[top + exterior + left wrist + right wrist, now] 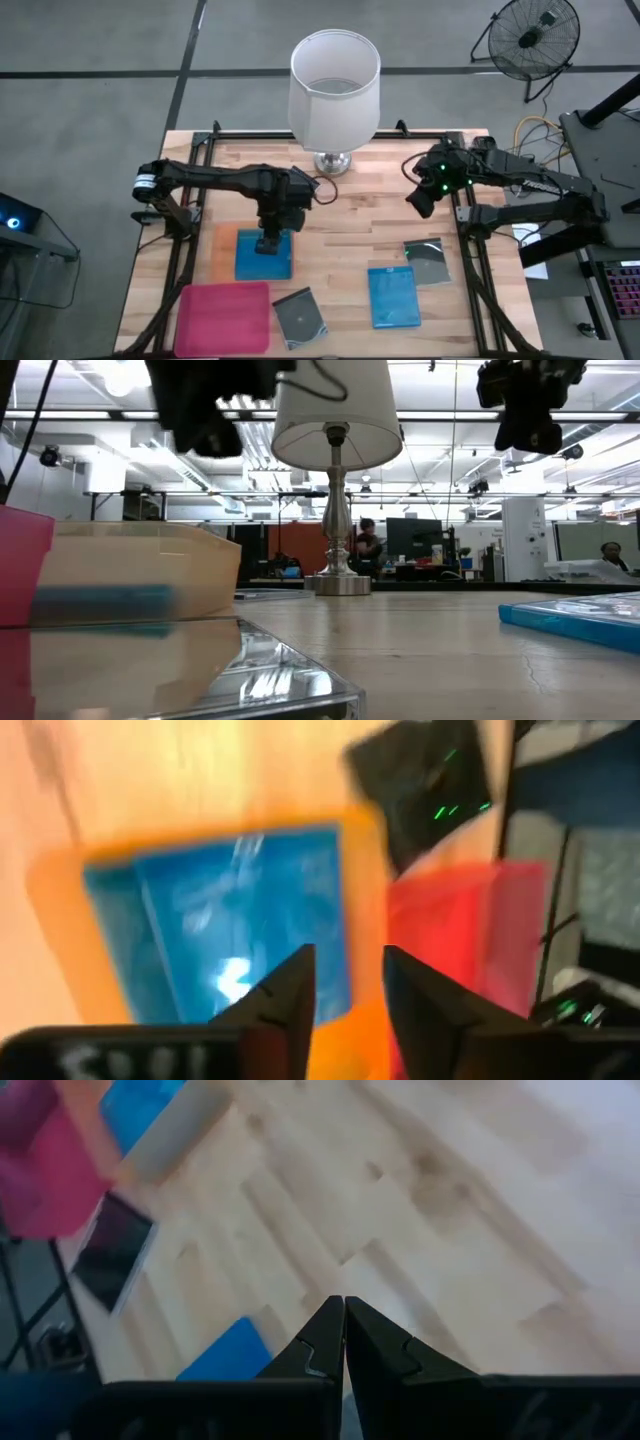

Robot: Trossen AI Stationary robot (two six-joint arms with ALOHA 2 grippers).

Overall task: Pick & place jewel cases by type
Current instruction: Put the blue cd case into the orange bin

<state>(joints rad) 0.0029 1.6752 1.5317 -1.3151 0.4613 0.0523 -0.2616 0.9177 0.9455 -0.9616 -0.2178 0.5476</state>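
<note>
Left gripper [270, 243] hangs over the orange tray [225, 252], high above the blue case [262, 260] that lies flat inside it. From the left wrist view its two fingers [283, 1000] stand apart with a clear gap between them and nothing in that gap; the blue case in the tray [225, 920] shows beyond the tips, apart from them. Whether more than one blue case is stacked there cannot be told.

The right gripper [421, 199] is raised near the far right side of the table [360, 230], well away from the cases. Its fingers [320, 1342] are pressed together tip to tip and hold nothing.

Another blue case [392, 296] lies flat on the bare wood toward the near right. Just beyond it, a little farther right, lies a dark see-through case [427, 261] with a disc showing. A second dark case [300, 318] lies on the table at the near edge, just beside the pink tray [224, 317], touching or nearly touching its right side. The pink tray sits at the near left, just in front of the orange tray.

A lamp [333, 95] with a white shade stands at the far middle of the table. In the low view, people show in the room far behind the table.
</note>
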